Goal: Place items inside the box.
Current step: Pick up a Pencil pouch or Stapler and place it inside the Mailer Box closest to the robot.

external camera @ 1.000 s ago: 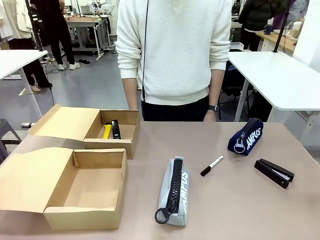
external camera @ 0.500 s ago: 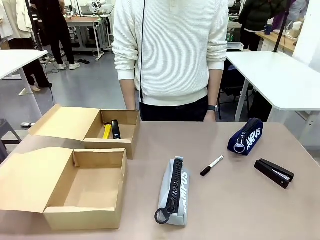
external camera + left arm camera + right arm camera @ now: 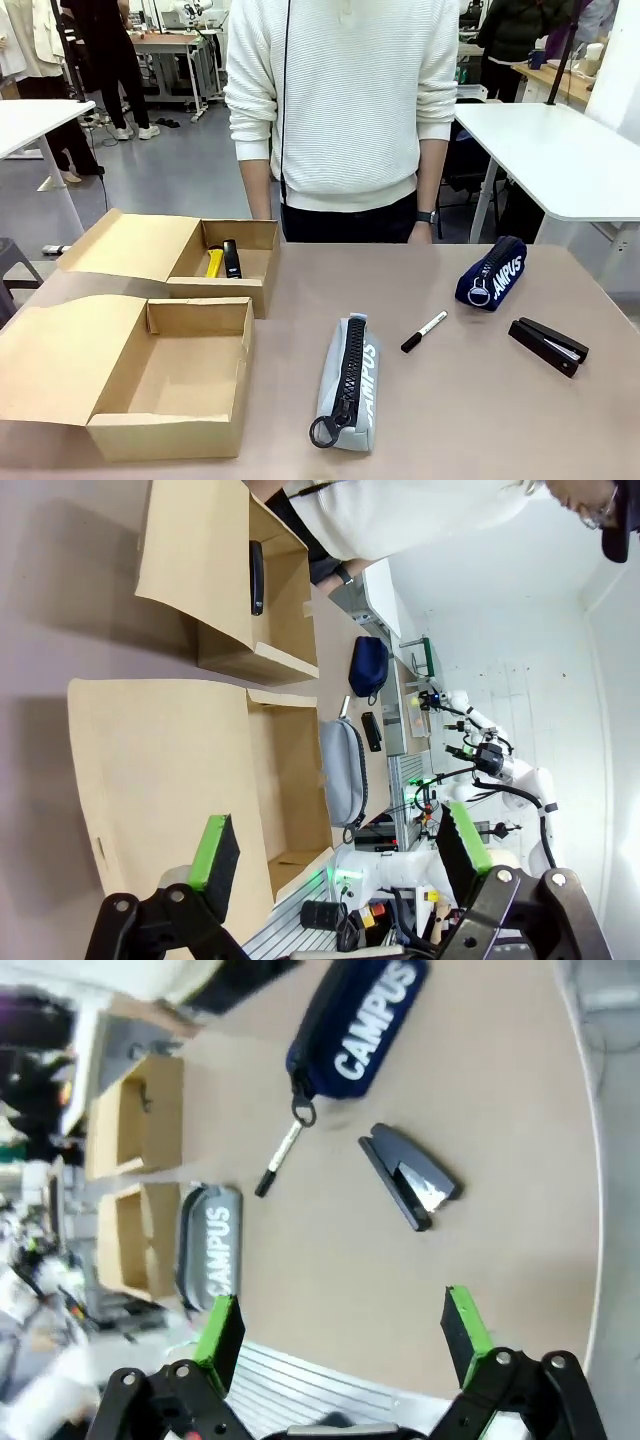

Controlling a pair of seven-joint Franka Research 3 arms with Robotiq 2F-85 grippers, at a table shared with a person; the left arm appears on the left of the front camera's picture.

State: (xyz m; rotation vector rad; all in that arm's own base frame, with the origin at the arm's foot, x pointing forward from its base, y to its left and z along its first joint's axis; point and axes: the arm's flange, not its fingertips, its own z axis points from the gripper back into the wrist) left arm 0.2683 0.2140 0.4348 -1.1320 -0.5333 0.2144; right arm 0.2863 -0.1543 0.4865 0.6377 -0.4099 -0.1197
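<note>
Two open cardboard boxes stand at the table's left: a near box (image 3: 170,385) with nothing in it and a far box (image 3: 225,275) holding a yellow utility knife (image 3: 214,262) and a black stapler (image 3: 232,258). A grey "CAMPUS" pouch (image 3: 348,385) lies mid-table, beside a black-and-white marker (image 3: 424,331). A navy pouch (image 3: 491,273) and another black stapler (image 3: 548,345) lie at the right. My left gripper (image 3: 335,850) hangs open high up, short of the near box. Open too, my right gripper (image 3: 340,1325) faces the stapler (image 3: 410,1176), the navy pouch (image 3: 355,1025) and the marker (image 3: 278,1158).
A person in a white sweater (image 3: 345,100) stands at the table's far edge with arms down. White tables (image 3: 560,155) stand behind at right and left. Bare tabletop (image 3: 470,420) lies between the grey pouch and the stapler.
The person has shifted slightly to the left. Nothing on the table has moved.
</note>
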